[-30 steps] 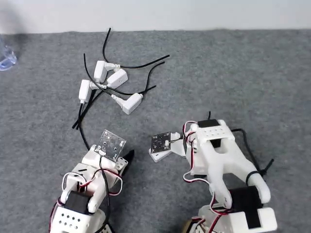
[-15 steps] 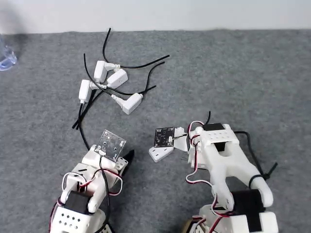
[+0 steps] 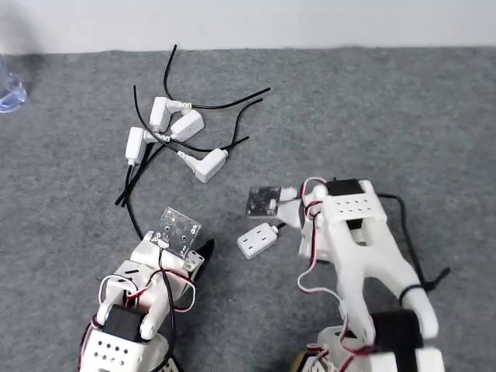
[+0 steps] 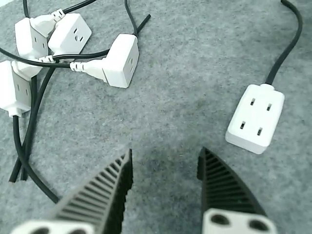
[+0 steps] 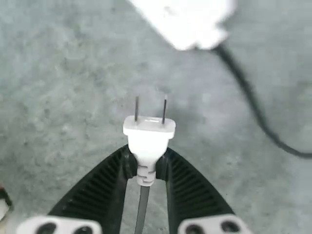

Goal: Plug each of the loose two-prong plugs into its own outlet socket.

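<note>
Right wrist view: right hand tight on a two-prong plug; left hand spread above the mat

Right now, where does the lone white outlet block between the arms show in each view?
High view: the outlet block lies on the table between the arms.
Left wrist view: outlet block beyond the open left gripper, slots facing up.
Right wrist view: outlet block blurred, ahead of the two-prong plug in the right gripper.
Shared landmark: its black cord, in both wrist views.
</note>
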Controlling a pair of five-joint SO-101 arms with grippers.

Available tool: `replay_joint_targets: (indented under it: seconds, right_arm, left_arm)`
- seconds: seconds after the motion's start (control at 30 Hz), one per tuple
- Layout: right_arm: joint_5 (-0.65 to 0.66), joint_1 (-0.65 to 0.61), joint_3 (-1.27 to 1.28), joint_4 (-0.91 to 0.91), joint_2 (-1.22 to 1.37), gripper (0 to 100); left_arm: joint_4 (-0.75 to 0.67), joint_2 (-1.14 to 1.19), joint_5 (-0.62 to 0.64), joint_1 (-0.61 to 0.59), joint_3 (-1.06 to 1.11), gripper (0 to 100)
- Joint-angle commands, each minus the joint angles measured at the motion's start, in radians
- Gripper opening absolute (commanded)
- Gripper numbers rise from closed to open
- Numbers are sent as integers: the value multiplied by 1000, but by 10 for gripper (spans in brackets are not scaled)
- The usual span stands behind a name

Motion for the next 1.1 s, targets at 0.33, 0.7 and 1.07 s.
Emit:
replay_joint_targets:
  seconds: [0.33,0.7,1.07]
  right_arm:
    - [-399,-166,-83,30,-288,9]
    - [-477,-387,-235,283,-381,9]
    - [-517,-484,-262,346,-381,9]
  left_arm:
    - [149,-11,192,199,-383,206]
    - [52,-11,196,230,-249,206]
    - [132,-222,201,157,-249,206]
